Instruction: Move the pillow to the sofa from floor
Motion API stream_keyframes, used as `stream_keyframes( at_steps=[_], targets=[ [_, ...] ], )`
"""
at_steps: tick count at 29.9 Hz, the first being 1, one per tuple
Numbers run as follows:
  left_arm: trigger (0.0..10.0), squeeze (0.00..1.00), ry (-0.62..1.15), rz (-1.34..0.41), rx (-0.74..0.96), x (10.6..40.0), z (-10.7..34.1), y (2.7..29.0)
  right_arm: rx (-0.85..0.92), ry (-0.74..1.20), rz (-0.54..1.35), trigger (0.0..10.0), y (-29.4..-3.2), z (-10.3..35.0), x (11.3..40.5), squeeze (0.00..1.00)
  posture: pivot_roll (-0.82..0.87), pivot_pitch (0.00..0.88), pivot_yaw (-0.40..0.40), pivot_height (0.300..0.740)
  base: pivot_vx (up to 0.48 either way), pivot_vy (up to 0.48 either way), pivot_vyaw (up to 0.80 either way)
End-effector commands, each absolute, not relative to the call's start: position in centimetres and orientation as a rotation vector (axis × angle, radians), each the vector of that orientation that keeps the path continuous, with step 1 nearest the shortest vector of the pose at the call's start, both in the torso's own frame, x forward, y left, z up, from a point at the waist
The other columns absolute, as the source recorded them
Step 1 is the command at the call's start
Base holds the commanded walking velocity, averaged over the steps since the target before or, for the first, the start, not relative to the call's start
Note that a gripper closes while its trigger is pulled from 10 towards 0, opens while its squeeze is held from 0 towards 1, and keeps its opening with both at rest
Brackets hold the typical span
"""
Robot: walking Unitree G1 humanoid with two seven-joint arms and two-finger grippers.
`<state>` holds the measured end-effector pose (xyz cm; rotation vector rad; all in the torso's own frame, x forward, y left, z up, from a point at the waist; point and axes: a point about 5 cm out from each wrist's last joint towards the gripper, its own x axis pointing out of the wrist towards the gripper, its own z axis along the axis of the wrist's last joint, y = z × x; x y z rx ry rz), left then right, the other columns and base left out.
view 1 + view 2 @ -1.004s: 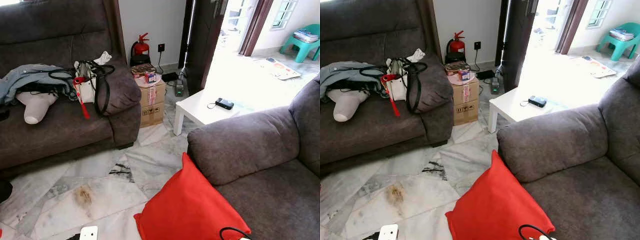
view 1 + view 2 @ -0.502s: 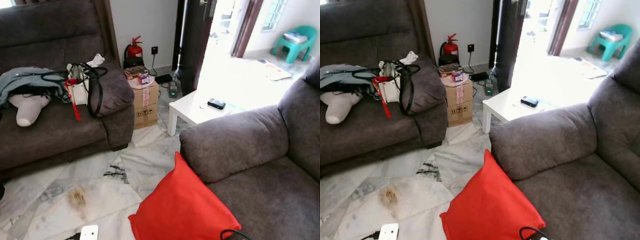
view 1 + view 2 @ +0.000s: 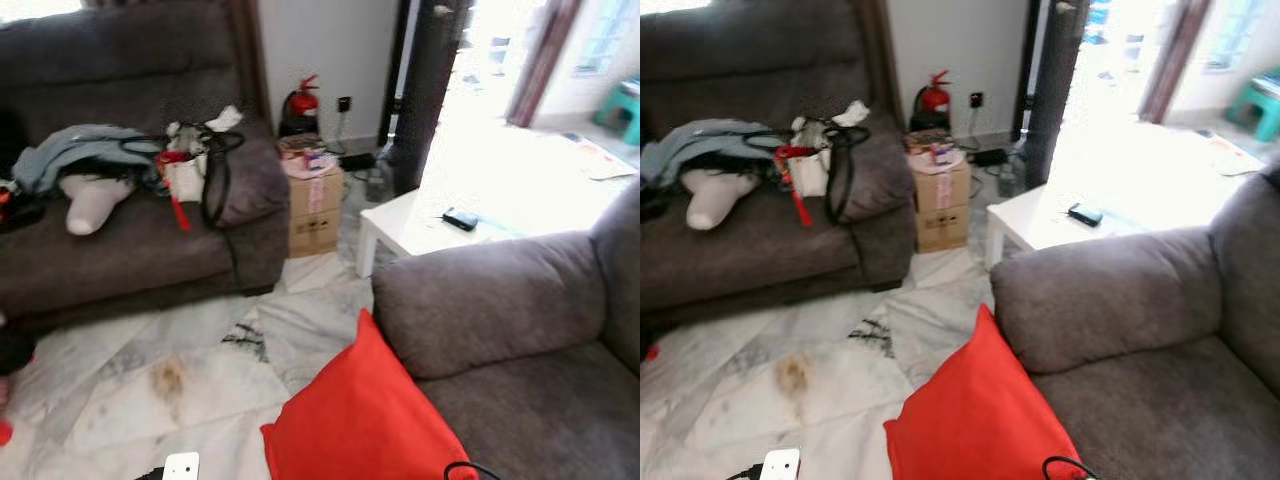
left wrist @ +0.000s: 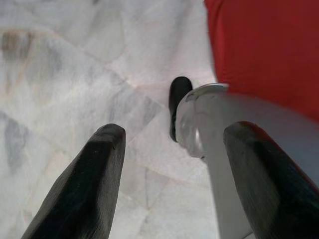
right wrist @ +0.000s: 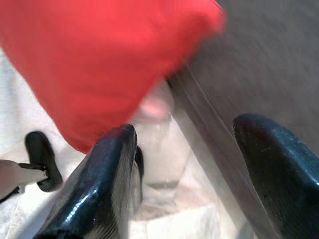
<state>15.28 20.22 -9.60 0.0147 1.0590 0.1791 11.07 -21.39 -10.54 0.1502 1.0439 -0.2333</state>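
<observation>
A red pillow stands on the marble floor, leaning against the front of the near grey sofa below its armrest. In the left wrist view my left gripper hangs open over the floor, with the red pillow off to one side beyond its fingers. My right gripper is open too, low beside the sofa's front, and the pillow fills the space just beyond its fingers. Neither gripper touches the pillow.
A second grey sofa at the far left carries clothes and a bag. Beyond stand a cardboard box, a fire extinguisher and a low white table. A white part of my own gear shows above the floor near me.
The whole picture has shifted and blurred, so the camera has moved. The pillow still leans on the sofa's front in the same place.
</observation>
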Motion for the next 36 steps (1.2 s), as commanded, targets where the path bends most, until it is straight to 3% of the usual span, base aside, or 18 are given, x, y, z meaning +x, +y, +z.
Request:
stream_keyframes(
  at_steps=[1, 10, 36],
  targets=[
    [10.0, 0.0, 1.054, 0.174, 0.045, 15.39, -9.48, 20.66, 0.158, 1.052, -0.238, 10.0, -21.2, -10.67, 10.71, 0.0, -0.06, 0.0, -0.039, 0.74, 0.0, 0.0, 0.0],
    [10.0, 0.0, 1.054, 0.168, 0.052, 15.41, -9.47, 20.65, 0.158, 1.053, -0.239, 10.0, -21.2, -10.68, 10.7, 0.0, -0.06, 0.0, -0.038, 0.74, 0.0, -0.35, 0.0],
    [10.0, 0.0, 1.044, 0.174, 0.019, 15.42, -9.45, 20.62, 0.186, 1.034, -0.264, 10.0, -21.16, -10.65, 10.71, 0.0, -0.06, 0.0, -0.035, 0.74, 0.0, 0.0, 0.0]
  ],
)
